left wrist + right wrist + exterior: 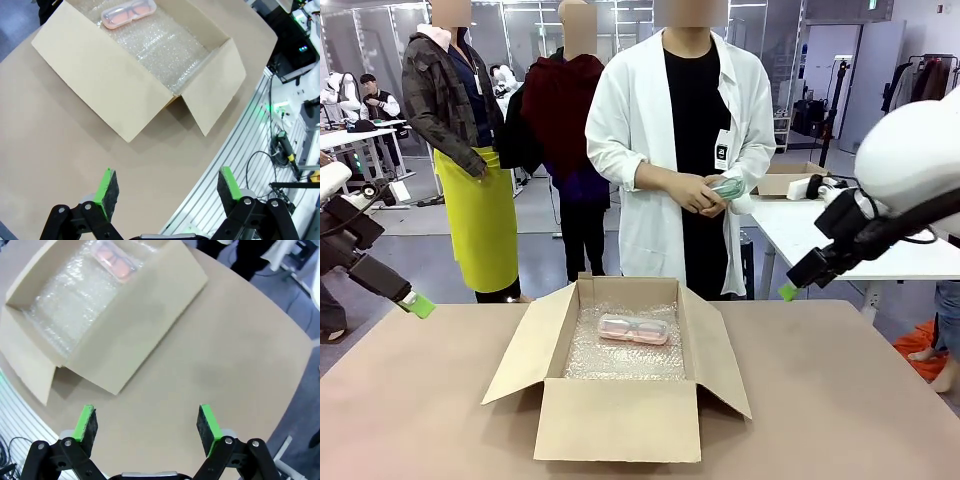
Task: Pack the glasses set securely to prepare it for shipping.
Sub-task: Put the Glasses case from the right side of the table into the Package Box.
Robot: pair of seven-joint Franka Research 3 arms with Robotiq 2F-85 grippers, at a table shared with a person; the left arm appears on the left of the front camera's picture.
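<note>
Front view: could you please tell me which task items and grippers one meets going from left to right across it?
left gripper → pale pink glasses case → mint green glasses case → right gripper

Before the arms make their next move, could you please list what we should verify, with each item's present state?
1. Flaps of the box open: ok.
2. Floor lined with bubble wrap: ok.
3. The pink case inside, on the wrap: ok.
4. The mint green case packed: not ok, the person holds it.
5. The left hand open, empty, clear of the box: ok.
6. The right hand open, empty, clear of the box: ok.
</note>
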